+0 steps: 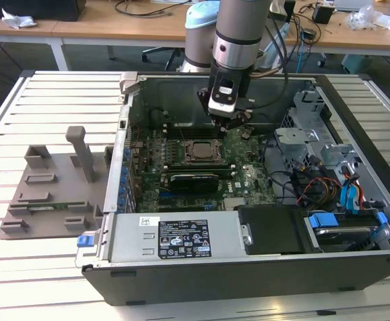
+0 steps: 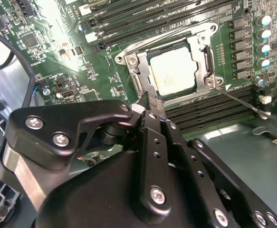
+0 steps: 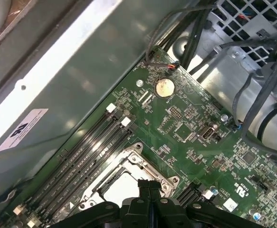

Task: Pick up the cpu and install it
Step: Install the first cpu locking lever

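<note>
The cpu (image 2: 173,71), a silvery-white square chip, lies flat inside the metal socket frame (image 2: 202,45) on the green motherboard (image 2: 43,57). In the first wrist view a pale part of the cpu (image 3: 124,186) shows within the socket frame (image 3: 128,159). My gripper (image 2: 147,100) hovers just off one edge of the socket, its two black fingers pressed together and holding nothing. In the exterior view the gripper (image 1: 229,122) hangs inside the open computer case, slightly beyond and to the exterior view's right of the socket (image 1: 199,151).
Memory slots (image 2: 209,111) run along both sides of the socket. Cables (image 1: 315,184) and drive bays (image 1: 342,227) crowd the exterior view's right side of the case. A power supply (image 1: 178,237) sits at the front. A grey fixture plate (image 1: 51,190) lies outside on the left.
</note>
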Robot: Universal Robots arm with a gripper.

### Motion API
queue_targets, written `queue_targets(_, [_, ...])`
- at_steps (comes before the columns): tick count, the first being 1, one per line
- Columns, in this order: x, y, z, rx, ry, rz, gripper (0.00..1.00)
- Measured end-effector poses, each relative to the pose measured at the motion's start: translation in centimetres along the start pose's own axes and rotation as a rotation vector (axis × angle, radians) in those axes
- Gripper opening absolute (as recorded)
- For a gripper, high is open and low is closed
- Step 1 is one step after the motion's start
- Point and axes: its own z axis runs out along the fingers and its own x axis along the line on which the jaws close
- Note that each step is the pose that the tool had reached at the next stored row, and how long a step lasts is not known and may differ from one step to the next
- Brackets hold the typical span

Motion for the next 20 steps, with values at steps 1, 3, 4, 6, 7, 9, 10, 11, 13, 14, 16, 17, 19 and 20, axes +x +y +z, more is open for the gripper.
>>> queue_targets(1, [0.00, 0.00, 0.00, 0.0001, -0.0003, -0.011, 0.11])
queue_targets(3, [0.00, 0.00, 0.00, 0.0002, -0.0010, -0.040, 0.11])
queue_targets(4, [0.00, 0.00, 0.00, 0.0003, -0.0014, -0.057, 0.11])
queue_targets(6, [0.00, 0.00, 0.00, 0.0004, -0.0018, -0.069, 0.11])
queue_targets(7, [0.00, 0.00, 0.00, 0.0004, -0.0020, -0.078, 0.11])
queue_targets(9, [0.00, 0.00, 0.00, 0.0006, -0.0028, -0.112, 0.11])
queue_targets(10, [0.00, 0.00, 0.00, 0.0008, -0.0034, -0.136, 0.11])
queue_targets(11, [0.00, 0.00, 0.00, 0.0009, -0.0043, -0.170, 0.11])
queue_targets(13, [0.00, 0.00, 0.00, 0.0011, -0.0048, -0.193, 0.11])
queue_targets(14, [0.00, 0.00, 0.00, 0.0011, -0.0049, -0.199, 0.11])
queue_targets(16, [0.00, 0.00, 0.00, 0.0012, -0.0054, -0.215, 0.11])
queue_targets(17, [0.00, 0.00, 0.00, 0.0012, -0.0056, -0.222, 0.11])
queue_targets(19, [0.00, 0.00, 0.01, 0.0007, -0.0056, -0.248, 0.11])
queue_targets(20, [0.00, 0.00, 0.01, 0.0006, -0.0057, -0.255, 0.11])
